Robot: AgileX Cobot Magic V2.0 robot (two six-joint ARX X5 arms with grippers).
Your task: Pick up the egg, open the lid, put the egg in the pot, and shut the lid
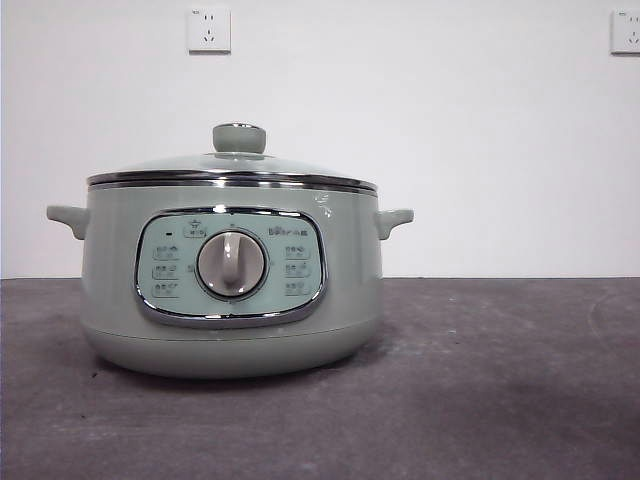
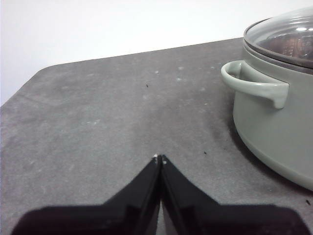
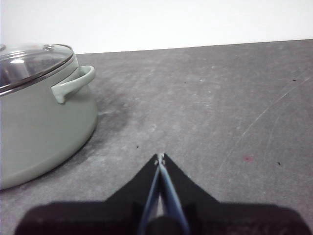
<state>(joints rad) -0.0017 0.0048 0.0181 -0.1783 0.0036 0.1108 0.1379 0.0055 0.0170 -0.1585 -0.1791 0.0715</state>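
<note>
The left gripper [image 2: 160,157] has its jaws pressed together tip to tip, with nothing between them, low over the bare counter [image 2: 98,122]. The right gripper [image 3: 161,156] is the same: jaws closed to a thin seam, empty, above the dark grey surface. Neither is in the front view, so both arms look to be waiting.

Outward from the left jaws, the pot [image 2: 274,127] stands off to one side, its looped side handle turned towards them. From the right jaws the pot lies off to the opposite side, with its other handle facing them. So the pot sits between the two arms, about equally near each.

The egg does not show in any view; the counter ahead of both pairs of jaws is empty of it, so I cannot tell which arm is nearer to it or how its long axis lies. Judging from this, the job looks finished.

The pot is smooth, glossy sage green, round and squat, with a chrome-framed panel and a round dial [image 1: 232,263] in front. The lid [image 1: 232,166] sits closed on it: shallow domed glass, shiny steel rim, pale green knob [image 1: 239,138] upright at the centre. The counter is matt, scuffed and speckled.
</note>
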